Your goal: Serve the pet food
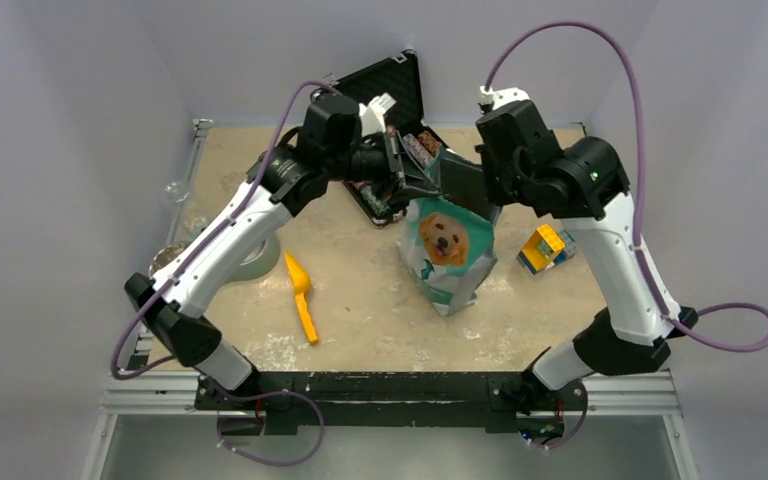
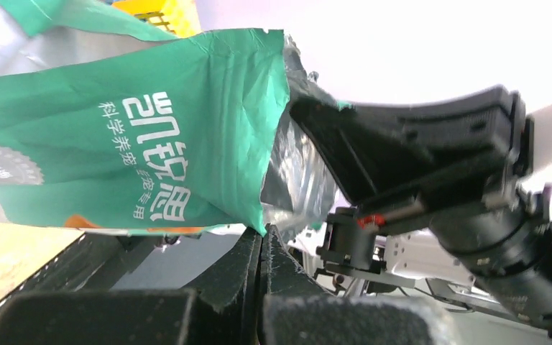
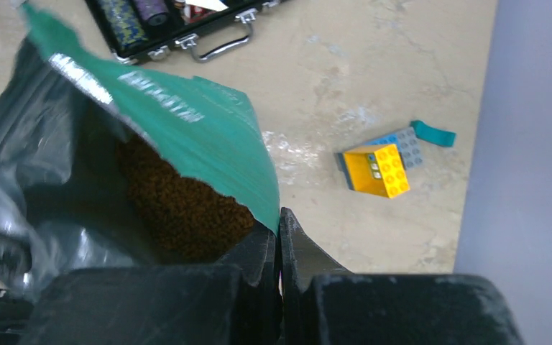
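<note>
The teal-green pouch (image 1: 448, 252) with a golden retriever's face hangs above mid-table, its top torn open. Brown kibble, the pet food (image 3: 180, 208), fills the inside. My left gripper (image 2: 261, 231) is shut on the pouch's (image 2: 129, 129) top edge from the left side. On the opposite rim of the pouch (image 3: 201, 136), my right gripper (image 3: 279, 214) is shut on the green wall. In the top view both grippers meet at the pouch's mouth (image 1: 440, 170), the left gripper (image 1: 422, 185) and the right gripper (image 1: 470, 188) facing each other.
A yellow scoop (image 1: 302, 295) lies left of the pouch. A metal bowl (image 1: 168, 258) and a tape roll (image 1: 258, 258) sit at the left edge. An open black case (image 1: 392, 100) with striped chips stands behind. Yellow and blue blocks (image 1: 545, 248) lie at the right.
</note>
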Available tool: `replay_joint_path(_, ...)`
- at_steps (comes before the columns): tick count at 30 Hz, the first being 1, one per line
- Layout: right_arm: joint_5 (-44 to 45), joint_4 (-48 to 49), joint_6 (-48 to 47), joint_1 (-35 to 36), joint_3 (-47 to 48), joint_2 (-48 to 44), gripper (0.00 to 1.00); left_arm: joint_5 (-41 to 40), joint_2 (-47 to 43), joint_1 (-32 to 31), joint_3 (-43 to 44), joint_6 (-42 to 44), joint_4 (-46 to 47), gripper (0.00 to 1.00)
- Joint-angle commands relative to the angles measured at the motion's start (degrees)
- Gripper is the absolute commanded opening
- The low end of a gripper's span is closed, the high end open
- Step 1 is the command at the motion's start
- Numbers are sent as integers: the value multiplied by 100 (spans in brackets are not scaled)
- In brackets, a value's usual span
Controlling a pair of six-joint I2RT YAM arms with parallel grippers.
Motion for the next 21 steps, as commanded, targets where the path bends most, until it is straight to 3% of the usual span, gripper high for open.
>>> replay_joint_path(1,1008,236,-249,-30,645,-641,0,572,310,-110,1428,-34,792,0)
replay_joint_path(4,1091,2,-291,-15,978,-556,0,552,299,-94,1502,342,367,0)
replay_joint_path(7,1037,212,-383,142,676,-723,0,658,91,-87,1055,847,-130,0)
replay_joint_path(11,286,1025,-508,723,-403,-900,0,192,-460,-46,-11,1916,-954,0)
replay_joint_path(16,-459,1729,270,1719,-1871,-684,0,-225,-1100,37,-1209,2751,-1698,0)
replay_joint_path(18,-693,2007,393,1992,-2054,-610,0,-435,-1363,40,-1370,3025,-2132,0)
replay_joint_path(19,-843,2108,372,2068,-2092,-584,0,-528,-1538,37,-1439,3130,-2296,1)
replay_joint_path(21,-958,2204,279,2130,-2131,-588,0,-682,-1997,41,-1630,3271,-2469,17)
